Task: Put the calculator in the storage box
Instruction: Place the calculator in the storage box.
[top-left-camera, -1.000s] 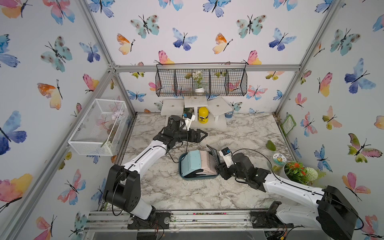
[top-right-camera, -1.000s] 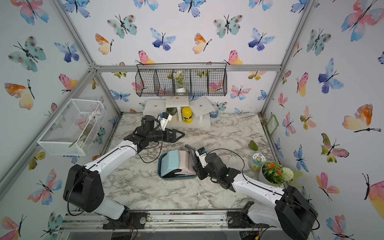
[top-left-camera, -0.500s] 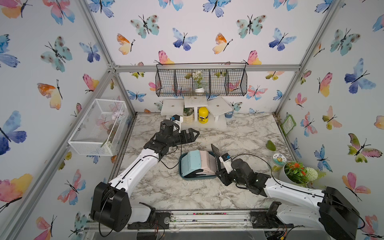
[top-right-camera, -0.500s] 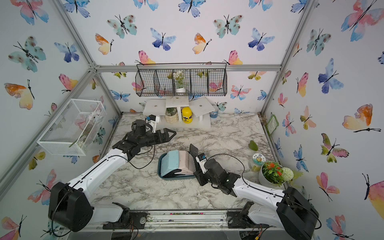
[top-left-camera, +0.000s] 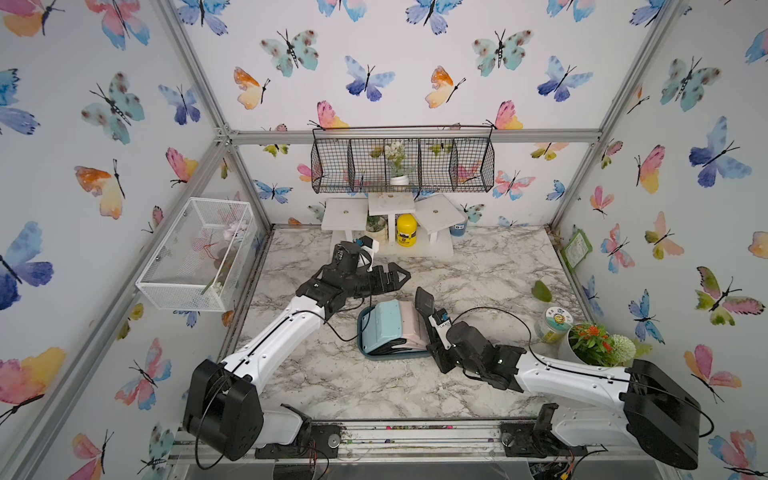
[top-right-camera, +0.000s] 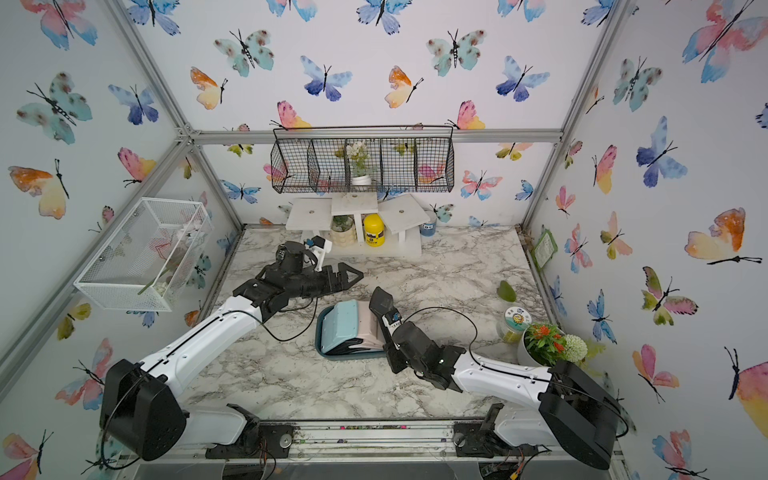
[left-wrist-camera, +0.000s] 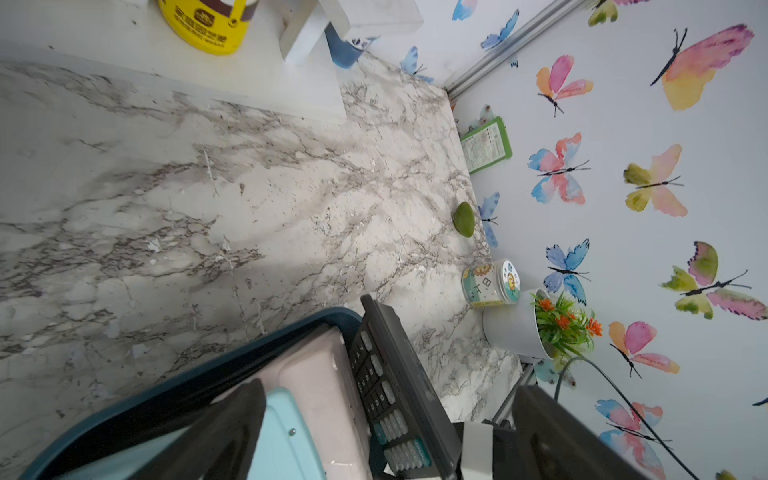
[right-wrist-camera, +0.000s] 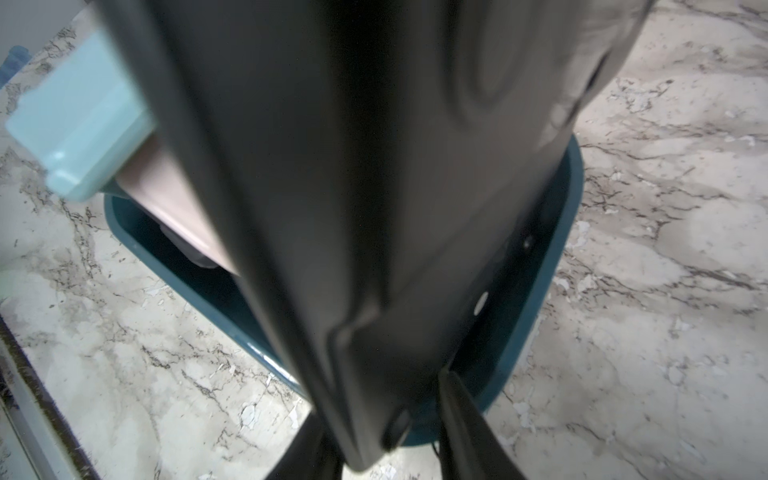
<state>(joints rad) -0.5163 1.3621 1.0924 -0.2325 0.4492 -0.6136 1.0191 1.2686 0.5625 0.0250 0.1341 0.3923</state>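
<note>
The teal storage box (top-left-camera: 395, 354) (top-right-camera: 351, 354) sits mid-table with a light blue calculator and a pink one lying in it. A dark grey calculator (top-left-camera: 424, 305) (top-right-camera: 381, 303) stands nearly upright at the box's right end, its lower end inside the rim. My right gripper (top-left-camera: 434, 329) (right-wrist-camera: 386, 436) is shut on that lower end. In the right wrist view the calculator's back (right-wrist-camera: 374, 166) fills the frame above the storage box (right-wrist-camera: 552, 257). My left gripper (top-left-camera: 400, 275) (left-wrist-camera: 390, 440) hovers open just behind the box, holding nothing. Its view shows the calculator's keys (left-wrist-camera: 386, 390).
A white mesh basket (top-left-camera: 195, 253) hangs on the left wall and a black wire basket (top-left-camera: 403, 166) on the back wall. Below it stands a white stand (top-left-camera: 390, 208) with a yellow jar (top-left-camera: 406, 230). A flower pot (top-left-camera: 590, 345), small jar (top-left-camera: 552, 324) and green leaf (top-left-camera: 541, 291) line the right side.
My right gripper has edged toward the box with the calculator, which stands a little more upright. My left arm has shifted its elbow; its gripper stays open behind the box.
</note>
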